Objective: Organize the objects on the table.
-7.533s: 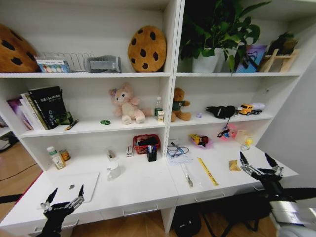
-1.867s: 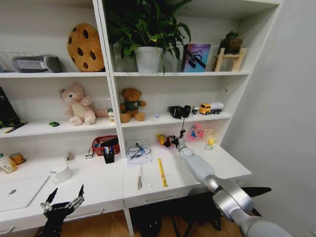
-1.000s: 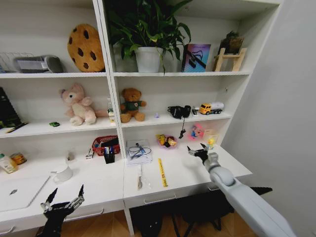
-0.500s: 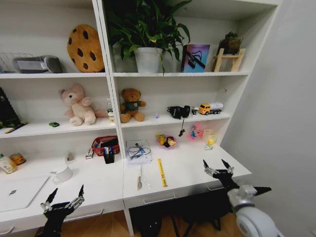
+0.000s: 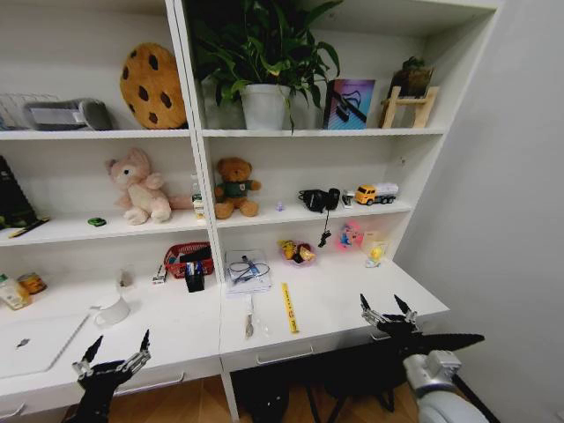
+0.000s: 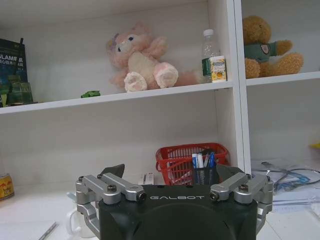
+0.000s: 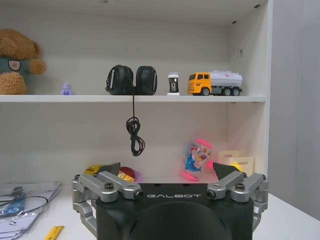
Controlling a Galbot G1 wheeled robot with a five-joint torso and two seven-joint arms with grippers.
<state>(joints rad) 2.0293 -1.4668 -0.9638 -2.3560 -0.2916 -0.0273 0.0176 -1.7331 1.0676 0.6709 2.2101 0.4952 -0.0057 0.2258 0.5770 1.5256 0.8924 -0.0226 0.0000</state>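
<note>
Two hands were seen, both spread wide and holding nothing. The left hand (image 5: 113,359) was poised low at the front edge of the worktop (image 5: 335,304), w/ its fingers apart; the right hand (image 5: 389,310) was held just off the worktop's front right corner, fingers likewise splayed.

On the worktop, approx. left to right, were counted: one silver laptop (image 5: 31,342) lying flat near the left hand; one white mug (image 5: 112,309) beside it; one red basket (image 5: 187,256) at the back w/ one black pen cup (image 5: 195,279) in front; one stack of papers (image 5: 247,270) w/ a cable on top; one pen (image 5: 250,315) and one yellow ruler (image 5: 287,307) lying side by side, apart, nr the front edge.

On the shelf above, one tiny green toy car (image 5: 96,221), one pink plush (image 5: 137,187), one green-labelled bottle (image 6: 210,56), one brown teddy bear (image 5: 234,188), one pair of black headphones (image 7: 131,80) and one yellow toy truck (image 7: 214,83) were noted.
</note>
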